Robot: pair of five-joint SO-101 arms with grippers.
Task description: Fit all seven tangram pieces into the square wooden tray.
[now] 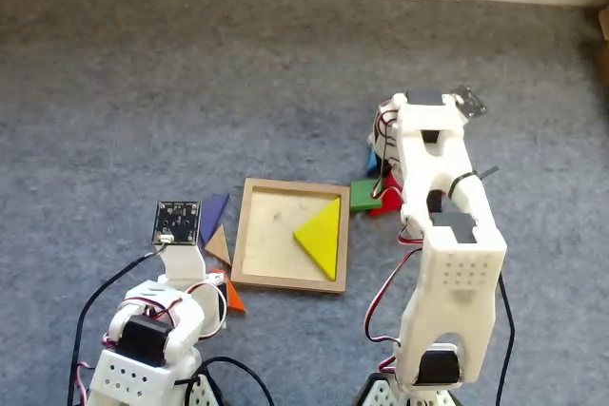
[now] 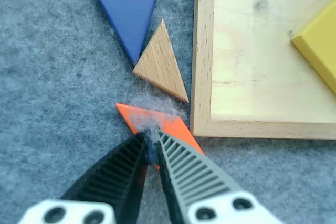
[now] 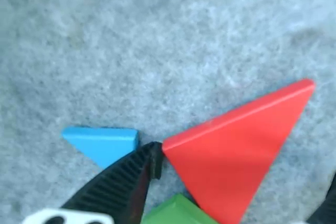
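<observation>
The square wooden tray (image 1: 245, 235) is laid flat on the grey counter (image 1: 133, 92), between the two arms. One yellow triangle (image 1: 322, 233) is seen inside it, up against the side nearest the right arm.

Three pieces are laid on the counter just beside the tray, on the left arm's side. A dark blue triangle (image 2: 128, 9) is placed farthest from the arm. A wooden triangle (image 2: 161, 69) is set next to it, with one corner close to the tray's edge. An orange piece (image 2: 163, 121) is found nearest the arm. The left end effector (image 2: 151, 139) is held narrow, with its two fingers almost together. Its tips are set on the orange piece. The piece is not pinched.

On the tray's other side, a green piece (image 1: 363, 197) is seen right by the tray's corner. A red triangle (image 3: 236, 156) is touched by it. A light blue piece (image 3: 102, 142) is laid near them. The right end effector (image 3: 241, 177) is opened wide, and the red triangle is found between its fingers. The red triangle's corner is touched by the tip of the black finger (image 3: 128, 179).
</observation>
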